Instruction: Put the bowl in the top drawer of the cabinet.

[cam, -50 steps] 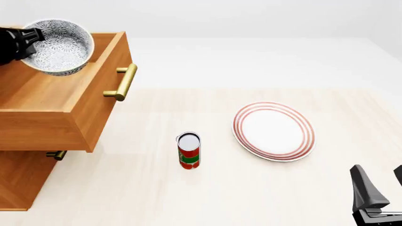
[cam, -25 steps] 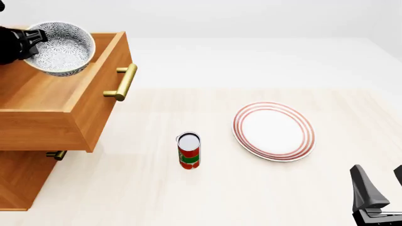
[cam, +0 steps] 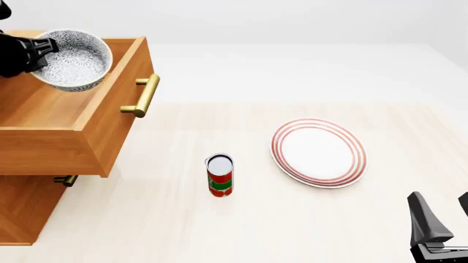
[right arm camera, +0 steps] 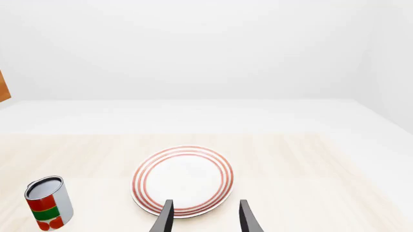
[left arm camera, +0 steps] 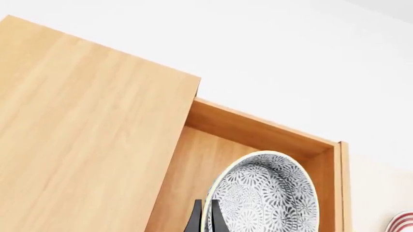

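While we scan from the left of the front view, we find the left end effector [cam: 45,48] at the upper left, clamped on the left rim of the bowl [cam: 73,60]. In the left wrist view its two thin fingers [left arm camera: 195,220] pinch that rim from both sides. The bowl hangs tilted inside the open top drawer [cam: 109,126] of the cabinet [cam: 22,213], and we cannot tell whether its base touches the drawer floor.

Our worry is the release. If the rim is let go while the bowl is tilted and possibly clear of the floor, we judge it may drop, rock, or knock the drawer's front wall, which sits just beside it. Pulling the arm out at a slant could also drag the bowl along.

Further right on the worktop [cam: 241,230] stand a red and green can [cam: 219,175] and then a plate [cam: 318,152] with red rings, both well apart from the cabinet.

At the lower right, the right end effector [right arm camera: 203,217] sits spread wide with nothing between its fingers.
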Tool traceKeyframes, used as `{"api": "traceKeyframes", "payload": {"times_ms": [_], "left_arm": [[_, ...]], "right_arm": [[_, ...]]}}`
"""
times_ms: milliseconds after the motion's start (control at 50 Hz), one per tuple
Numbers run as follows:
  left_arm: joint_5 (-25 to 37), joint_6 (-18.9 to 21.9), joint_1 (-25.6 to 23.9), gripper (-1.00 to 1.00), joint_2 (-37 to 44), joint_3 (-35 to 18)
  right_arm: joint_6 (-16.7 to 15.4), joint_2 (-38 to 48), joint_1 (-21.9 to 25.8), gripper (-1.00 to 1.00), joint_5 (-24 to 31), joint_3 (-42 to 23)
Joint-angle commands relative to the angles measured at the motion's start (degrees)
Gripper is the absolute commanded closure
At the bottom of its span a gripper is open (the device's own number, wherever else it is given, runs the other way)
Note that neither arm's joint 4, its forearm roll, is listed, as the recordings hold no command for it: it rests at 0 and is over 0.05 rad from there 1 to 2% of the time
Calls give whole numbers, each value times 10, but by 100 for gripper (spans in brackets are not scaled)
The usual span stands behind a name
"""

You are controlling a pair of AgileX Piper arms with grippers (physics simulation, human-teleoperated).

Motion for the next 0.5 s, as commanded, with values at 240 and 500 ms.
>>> {"api": "traceKeyframes", "payload": {"times_ms": [240, 500], "left_arm": [[-9, 5, 2, 100, 9, 3], [-15, 6, 3, 100, 19, 3]], "right_arm": [[0, 0, 0, -100, 0, 0], [0, 0, 0, -100, 0, 0]]}}
